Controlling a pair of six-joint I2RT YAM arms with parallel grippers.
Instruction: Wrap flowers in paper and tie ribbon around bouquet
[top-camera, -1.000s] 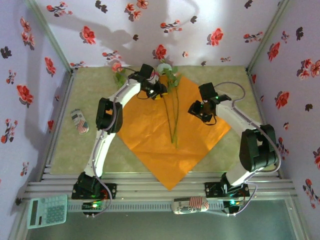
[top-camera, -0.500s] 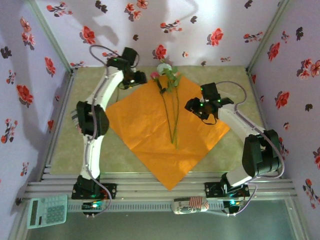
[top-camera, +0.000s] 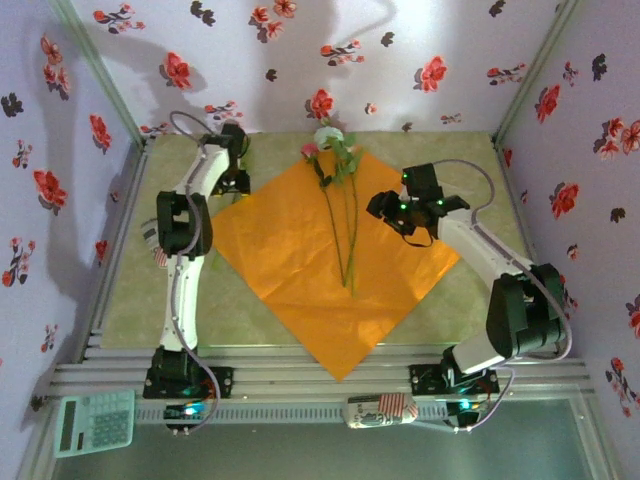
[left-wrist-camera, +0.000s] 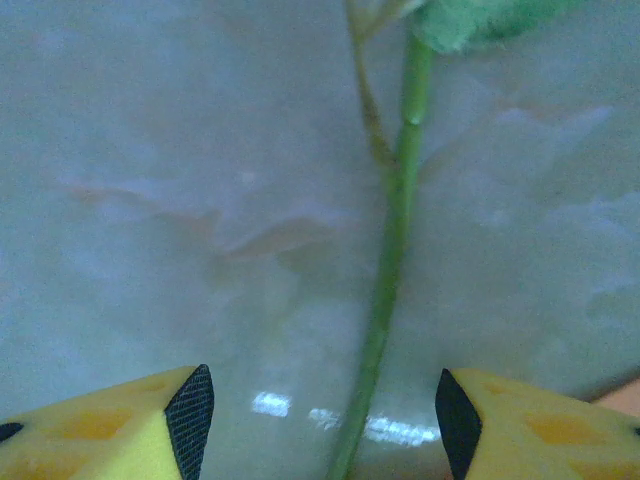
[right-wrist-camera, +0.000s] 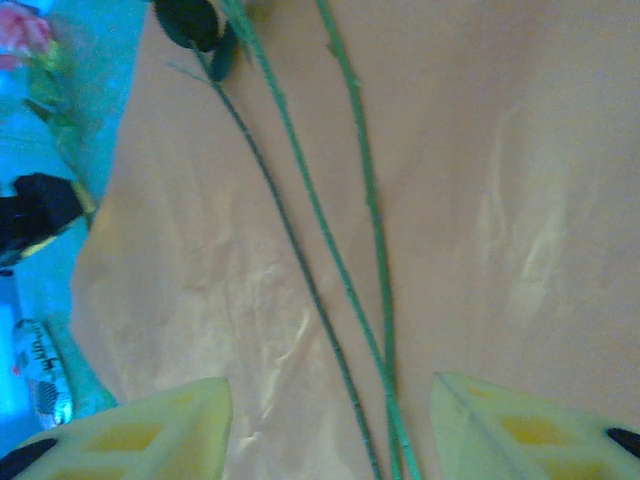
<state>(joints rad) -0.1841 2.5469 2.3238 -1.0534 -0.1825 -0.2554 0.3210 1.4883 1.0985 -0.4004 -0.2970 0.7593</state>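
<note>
Orange paper (top-camera: 300, 260) lies flat as a diamond in the middle of the table (top-camera: 455, 290), one corner pointing at the far edge and one at the near edge. The flowers (top-camera: 347, 205) lie on it, their blooms at the far corner of the sheet and their long green stems (right-wrist-camera: 340, 270) running back toward its middle. The right gripper (top-camera: 384, 208) hangs over the right half of the paper, just to the right of the stems, its fingers (right-wrist-camera: 150, 430) spread wide and holding nothing; the wrist view shows the stems passing below the gap. The left gripper (top-camera: 238, 183) is near the far left corner of the table, off the sheet's left edge, and also spread and empty (left-wrist-camera: 325, 400). A stray stem (left-wrist-camera: 395, 230) lies on the bare tabletop beneath it, in line with the gap between the fingertips. One second ago the left gripper was over the far corner of the paper beside the blooms; it has since swung left, off the sheet. The right gripper has edged slightly toward the stems, and the paper and flowers have not moved.
</note>
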